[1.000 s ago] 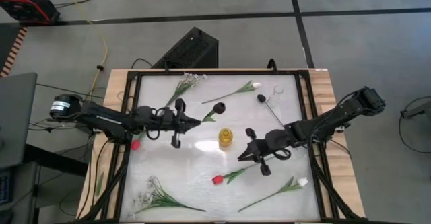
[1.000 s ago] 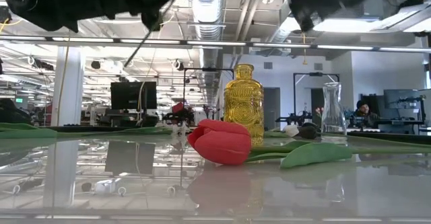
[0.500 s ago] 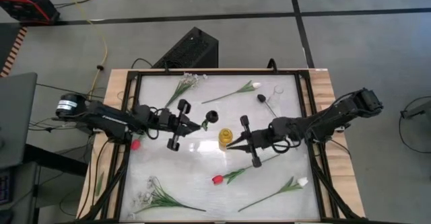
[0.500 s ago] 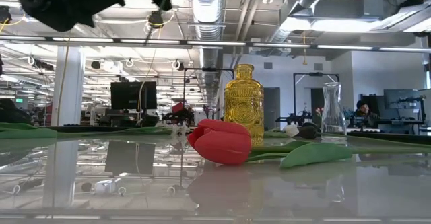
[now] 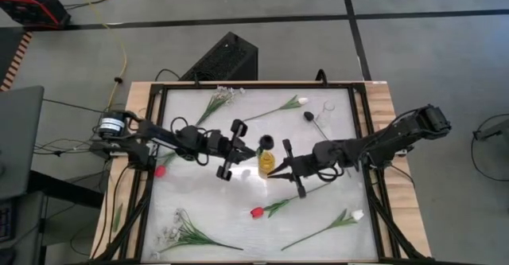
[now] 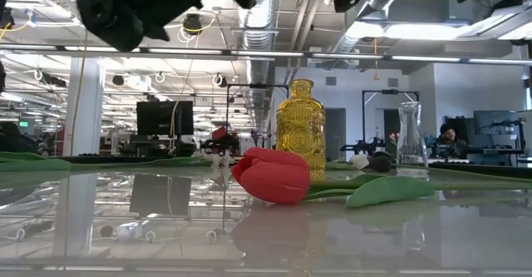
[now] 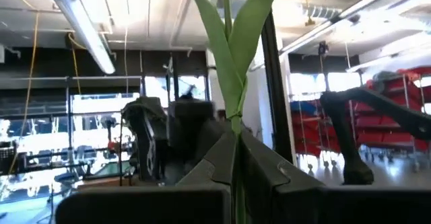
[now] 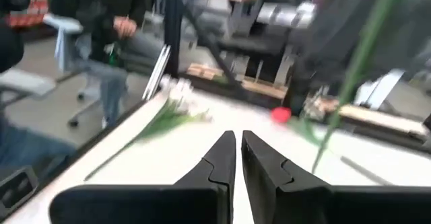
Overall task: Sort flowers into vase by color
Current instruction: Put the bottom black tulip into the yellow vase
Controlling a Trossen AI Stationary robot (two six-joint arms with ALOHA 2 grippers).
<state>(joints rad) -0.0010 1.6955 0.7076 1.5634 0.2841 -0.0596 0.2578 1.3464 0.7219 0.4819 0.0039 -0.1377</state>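
Note:
My left gripper (image 5: 250, 146) is shut on a dark tulip whose bloom (image 5: 266, 141) is above the mouth of the yellow vase (image 5: 266, 164), which stands upright mid-table and also shows in the low view (image 6: 300, 127). My right gripper (image 5: 273, 173) is shut and empty, close beside the vase's right side; its narrow finger gap shows in the right wrist view (image 8: 239, 150). A red tulip (image 5: 257, 212) lies on its side near the front, as in the low view (image 6: 270, 175). A clear glass vase (image 5: 327, 107) stands at the far right. My left gripper pinches the dark tulip's green stem (image 7: 233, 133) between its two fingers, just below where the long leaves (image 7: 229, 42) branch off. The fingers come tilted upward from the table's left. The tulip is lifted clear of the table, and its bloom end reaches past the fingertips over the yellow vase.
Loose flowers lie on the glass top: white sprays at the far left (image 5: 221, 98) and near left (image 5: 187, 233), a white tulip at the back (image 5: 293, 103), another at the near right (image 5: 356, 215), a dark tulip (image 5: 308, 116) at the far right and a red tulip (image 5: 160, 170) at the left.
My left gripper has carried the dark tulip toward the table's right, and its bloom now sits over the yellow vase. My right gripper has moved toward the table's left and a little toward the far edge, up beside the vase.

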